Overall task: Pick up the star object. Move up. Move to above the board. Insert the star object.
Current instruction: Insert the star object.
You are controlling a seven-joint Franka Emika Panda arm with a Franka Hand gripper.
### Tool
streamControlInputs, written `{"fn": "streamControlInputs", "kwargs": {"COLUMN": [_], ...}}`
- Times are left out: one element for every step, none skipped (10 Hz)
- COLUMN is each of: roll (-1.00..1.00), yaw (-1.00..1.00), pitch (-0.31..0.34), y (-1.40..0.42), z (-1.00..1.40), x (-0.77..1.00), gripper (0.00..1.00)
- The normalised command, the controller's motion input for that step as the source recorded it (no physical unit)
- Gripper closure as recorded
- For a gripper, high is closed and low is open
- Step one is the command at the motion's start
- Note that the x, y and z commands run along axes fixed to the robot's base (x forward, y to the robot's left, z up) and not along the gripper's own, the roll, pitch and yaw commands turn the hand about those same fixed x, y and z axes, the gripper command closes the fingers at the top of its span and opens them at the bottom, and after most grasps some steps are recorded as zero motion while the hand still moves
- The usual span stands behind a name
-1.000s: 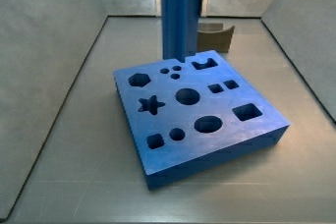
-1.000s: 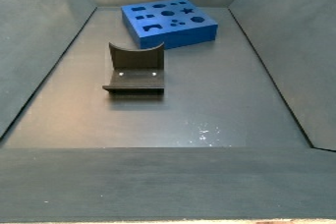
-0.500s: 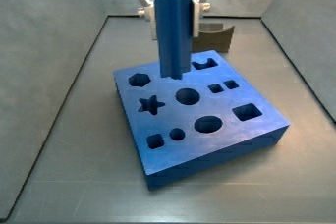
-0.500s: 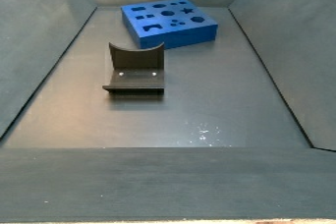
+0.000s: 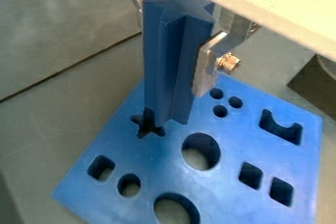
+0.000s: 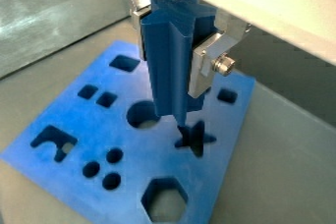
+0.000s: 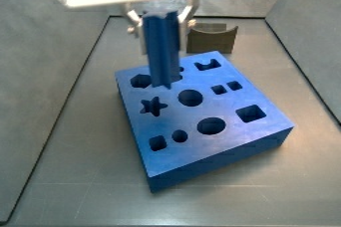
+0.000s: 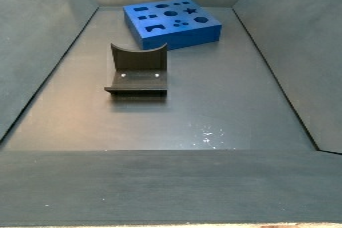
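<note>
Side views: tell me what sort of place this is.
Likely a robot test cell for peg insertion, not a home or shop. A bare grey walled bin holds only a thick blue board with shaped holes and a black curved holder, and the gripper holds a tall blue star peg above it.

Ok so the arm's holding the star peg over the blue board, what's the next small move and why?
Probably a slow, straight descent. The gripper holds the star object upright, and in both wrist views its lower end hangs right at the star hole in the board, not yet inside. How exactly the two line up cannot be told, so a slight sideways correction may be needed on the way down.
</note>
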Motion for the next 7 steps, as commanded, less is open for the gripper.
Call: {"fn": "streamControlInputs", "kwargs": {"roll": [0.24,0.0,0.0,0.03,0.01,0.0,0.0], "yaw": [0.0,0.0,0.0,-0.06,-0.12,-0.09,0.0], "pitch": [-0.469,-0.129,0.0,-0.231,-0.243,-0.303,0.0], "y": [0.0,0.0,0.0,-0.07,-0.1,-0.03,0.0], "z": [-0.7,-0.09,0.0,-0.54,-0.66,-0.59,-0.03], "x": [-0.27,-0.01,0.02,0.3,0.41,0.21,0.01], "gripper": [1.0,1.0,1.0,1.0,1.0,1.0,1.0]}}
